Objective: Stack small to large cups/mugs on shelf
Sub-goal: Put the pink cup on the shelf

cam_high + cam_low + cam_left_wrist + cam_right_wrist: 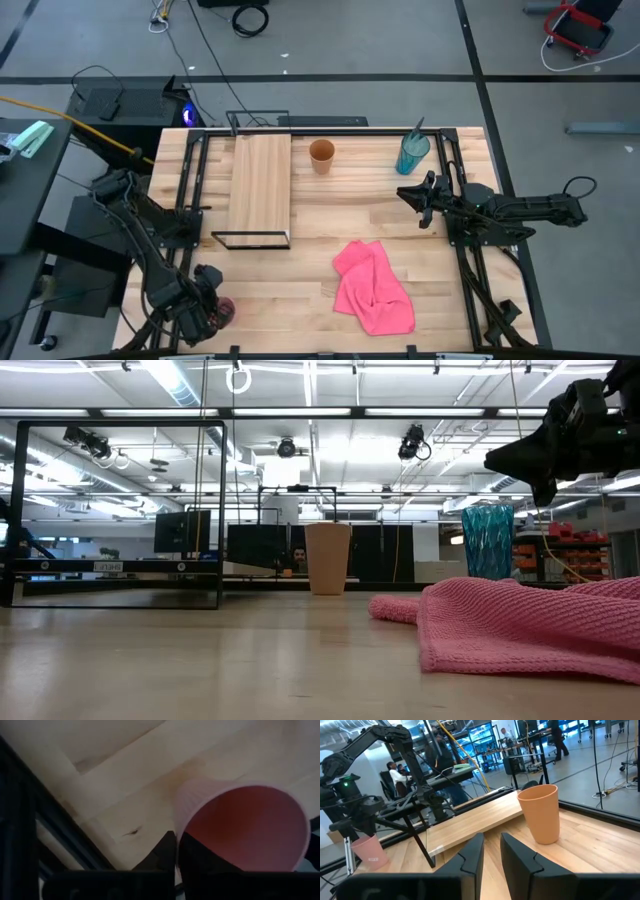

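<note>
As the left gripper (213,312) held the pink cup (245,827) at the bench's seven o'clock corner, jaws clenched on its rim, the thin plastic looked light, slippery and easily squeezed, while the right gripper (418,196) waited, jaws released.

1. Narrow light-wood plank shelf in thin black metal frame (260,188): top surface bare, open from above; frame bars border its near and far ends.
2. Medium orange plastic cup (321,155): upright just beside the shelf's far corner, free room all round.
3. Tall translucent teal tumbler (412,153): upright near the far right edge.
4. Crumpled pink cloth (372,287): covers near-centre tabletop.
5. Open wood lies between cloth and shelf.
</note>
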### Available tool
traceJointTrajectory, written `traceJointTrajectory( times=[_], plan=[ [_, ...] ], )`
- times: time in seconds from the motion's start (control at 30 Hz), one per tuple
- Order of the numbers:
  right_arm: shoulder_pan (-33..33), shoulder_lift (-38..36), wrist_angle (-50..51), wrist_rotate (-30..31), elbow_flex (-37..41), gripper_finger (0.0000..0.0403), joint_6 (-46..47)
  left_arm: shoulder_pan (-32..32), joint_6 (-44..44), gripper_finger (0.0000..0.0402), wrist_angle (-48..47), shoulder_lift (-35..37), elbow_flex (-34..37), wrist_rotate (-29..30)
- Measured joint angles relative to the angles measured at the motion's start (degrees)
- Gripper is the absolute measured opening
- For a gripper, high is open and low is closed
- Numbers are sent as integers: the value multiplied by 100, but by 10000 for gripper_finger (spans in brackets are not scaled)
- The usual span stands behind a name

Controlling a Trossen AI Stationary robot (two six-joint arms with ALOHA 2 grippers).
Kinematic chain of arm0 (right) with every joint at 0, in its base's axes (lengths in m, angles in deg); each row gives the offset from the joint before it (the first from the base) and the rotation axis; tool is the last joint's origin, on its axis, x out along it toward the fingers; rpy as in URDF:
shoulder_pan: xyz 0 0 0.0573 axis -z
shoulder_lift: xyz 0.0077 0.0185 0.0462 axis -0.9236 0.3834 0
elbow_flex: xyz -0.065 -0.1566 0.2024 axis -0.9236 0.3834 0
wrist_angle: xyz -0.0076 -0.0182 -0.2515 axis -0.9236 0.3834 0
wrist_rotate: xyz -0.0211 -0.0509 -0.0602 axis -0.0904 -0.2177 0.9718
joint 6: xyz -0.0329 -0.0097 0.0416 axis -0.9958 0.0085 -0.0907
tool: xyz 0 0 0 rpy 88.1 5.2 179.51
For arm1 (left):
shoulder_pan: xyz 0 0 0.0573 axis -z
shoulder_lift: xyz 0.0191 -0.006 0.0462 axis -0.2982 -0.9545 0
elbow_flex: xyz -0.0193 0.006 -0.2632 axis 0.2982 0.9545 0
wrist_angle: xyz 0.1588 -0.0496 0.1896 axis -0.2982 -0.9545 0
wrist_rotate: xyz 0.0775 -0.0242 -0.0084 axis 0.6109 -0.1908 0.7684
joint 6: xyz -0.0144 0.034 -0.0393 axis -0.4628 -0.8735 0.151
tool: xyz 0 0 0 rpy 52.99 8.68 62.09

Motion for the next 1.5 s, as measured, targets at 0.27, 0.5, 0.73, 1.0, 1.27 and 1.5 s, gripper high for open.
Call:
traceJointTrajectory(
  times=[0.27, 0.5, 0.73, 1.0, 1.27, 1.5],
  plan=[
    [0, 0, 0, 2, -2, 73, 0, -5, -434, 10, 466, 119, -95, -7],
    [0, 2, -2, 2, 0, 73, 0, -42, -567, 10, 474, 323, -502, 127],
    [0, 2, -2, 2, -2, 73, 0, -340, -1506, 10, 421, 538, -1515, 579],
    [0, 0, -2, 0, 0, 73, 2, -943, -3553, 10, -219, 558, -3298, 1529],
    [0, 0, -2, 0, -1, 73, 450, -1555, -5531, 10, -1382, 560, -5004, 2968],
    [0, 0, -4, 0, 0, 73, 1025, -2411, -6323, 9, -2554, 560, -6108, 3956]
  ],
)
